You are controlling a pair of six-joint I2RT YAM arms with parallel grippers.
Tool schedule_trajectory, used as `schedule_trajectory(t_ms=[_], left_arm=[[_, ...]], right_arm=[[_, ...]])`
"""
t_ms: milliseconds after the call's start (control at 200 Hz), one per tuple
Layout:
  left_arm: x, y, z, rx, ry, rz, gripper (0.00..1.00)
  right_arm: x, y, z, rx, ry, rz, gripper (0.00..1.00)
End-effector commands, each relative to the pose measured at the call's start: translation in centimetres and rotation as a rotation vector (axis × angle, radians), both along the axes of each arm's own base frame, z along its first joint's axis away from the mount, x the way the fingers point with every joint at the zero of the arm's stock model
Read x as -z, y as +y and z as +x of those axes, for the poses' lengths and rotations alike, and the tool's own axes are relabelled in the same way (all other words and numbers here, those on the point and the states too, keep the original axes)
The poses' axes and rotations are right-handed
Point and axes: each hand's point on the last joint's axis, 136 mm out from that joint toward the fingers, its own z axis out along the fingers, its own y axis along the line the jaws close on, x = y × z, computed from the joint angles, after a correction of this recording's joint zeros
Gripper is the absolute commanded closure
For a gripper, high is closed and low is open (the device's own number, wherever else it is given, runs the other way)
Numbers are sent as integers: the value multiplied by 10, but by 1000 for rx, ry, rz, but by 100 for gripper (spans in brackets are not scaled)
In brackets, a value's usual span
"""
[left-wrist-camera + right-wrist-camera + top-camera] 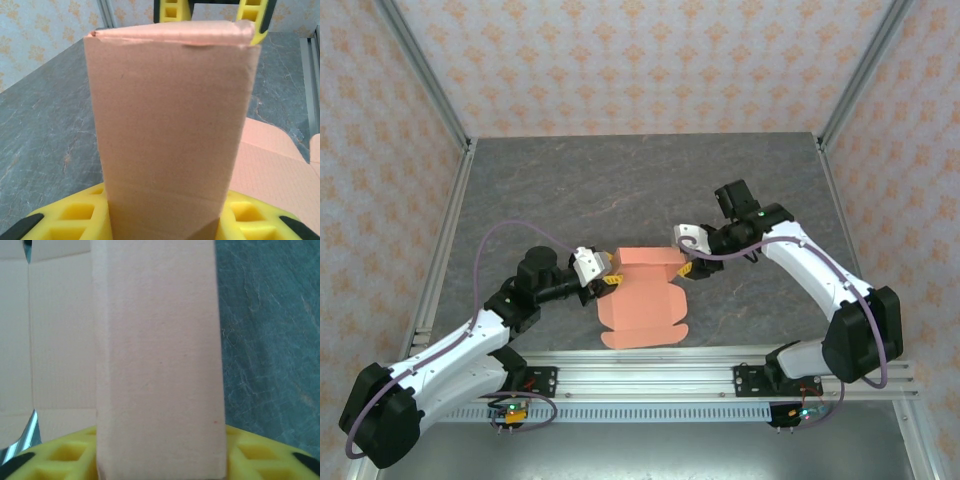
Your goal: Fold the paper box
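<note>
The paper box point(642, 295) is a salmon-orange card sheet held up above the table's front middle. Its far part is folded up into a raised strip, and its lower flaps are flat. My left gripper point(604, 281) is shut on the left end of that strip. My right gripper point(687, 264) is half open around the right end. In the left wrist view the folded strip point(170, 125) stands between my yellow fingers point(75, 215), and the right gripper's yellow fingertips point(250, 15) are at its far end. In the right wrist view the card point(157, 360) runs between the yellow pads point(260, 450).
The dark grey stone-look table point(620, 190) stretches behind the box. An aluminium rail point(650, 365) runs along the near edge by the arm bases. Slanted frame posts point(425, 70) and patterned walls close off the left, right and back.
</note>
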Motion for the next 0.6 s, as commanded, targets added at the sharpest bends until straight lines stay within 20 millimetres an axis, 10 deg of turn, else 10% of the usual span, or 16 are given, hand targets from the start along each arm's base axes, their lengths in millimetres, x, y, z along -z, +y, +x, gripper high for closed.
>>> schedule_trajectory(t_ms=[0, 35, 70, 335, 591], left_arm=[[-10, 5, 12, -71, -37, -8, 70], [-8, 9, 17, -113, -31, 1, 70], [-6, 16, 25, -172, -21, 11, 70], [-2, 21, 54, -336, 115, -37, 70], [-9, 41, 83, -618, 288, -256, 70]], right_arm=[[-12, 3, 4, 22, -24, 34, 41], [-12, 3, 8, 58, -23, 38, 32], [-12, 3, 15, 112, -28, 40, 0], [-41, -22, 76, 638, -124, 138, 1], [-85, -134, 116, 1658, 3, 436, 1]])
